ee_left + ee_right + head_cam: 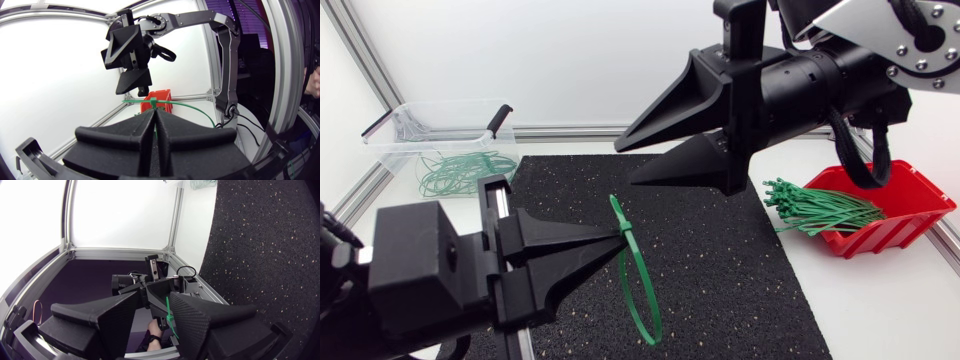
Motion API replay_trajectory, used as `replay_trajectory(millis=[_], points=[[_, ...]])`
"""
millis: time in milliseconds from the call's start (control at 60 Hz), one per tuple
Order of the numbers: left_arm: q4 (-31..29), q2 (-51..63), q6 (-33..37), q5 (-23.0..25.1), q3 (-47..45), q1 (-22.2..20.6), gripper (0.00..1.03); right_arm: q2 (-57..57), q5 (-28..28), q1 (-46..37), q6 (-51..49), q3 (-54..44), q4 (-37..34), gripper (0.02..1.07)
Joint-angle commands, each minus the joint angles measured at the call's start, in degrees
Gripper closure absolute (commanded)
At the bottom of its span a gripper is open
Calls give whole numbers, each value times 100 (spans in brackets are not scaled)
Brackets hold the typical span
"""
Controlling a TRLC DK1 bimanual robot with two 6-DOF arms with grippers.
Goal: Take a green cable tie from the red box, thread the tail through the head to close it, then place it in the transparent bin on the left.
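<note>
My left gripper (620,235) is high over the black mat's front left, shut on a green cable tie (638,290). The tie is pinched near its head and its tail curves down in a closed loop. From the left wrist view, the tie (152,103) crosses the shut tips of that gripper (154,111). My right gripper (625,160) hangs open above and behind the tie, holding nothing. Seen from the right wrist, the tie (170,316) shows beyond the spread fingers of the right gripper (154,297). The red box (900,200) at the right holds a bundle of green ties (815,208).
The transparent bin (410,130) stands at the back left with several closed green ties inside. A black mat (740,270) covers the table's middle. The bundle in the red box sticks out over its left rim toward the mat.
</note>
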Motion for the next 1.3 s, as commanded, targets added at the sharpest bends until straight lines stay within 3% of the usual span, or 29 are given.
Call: replay_trajectory(millis=[0, 433, 1083, 1183, 1283], points=[[-3, 81, 436, 22, 95, 54, 99, 27, -38, 100, -308, 134, -85, 61], [-38, 186, 1306, -49, 297, -51, 99, 194, -38, 153, -1864, 169, -868, 61], [67, 336, 1799, -163, 271, -131, 99, 185, -55, 285, -3174, 125, -1456, 66], [76, 336, 1799, -172, 271, -122, 99, 185, -46, 285, -3226, 125, -1465, 81], [67, 336, 1799, -180, 262, -122, 99, 202, -46, 267, -3253, 125, -1456, 87]])
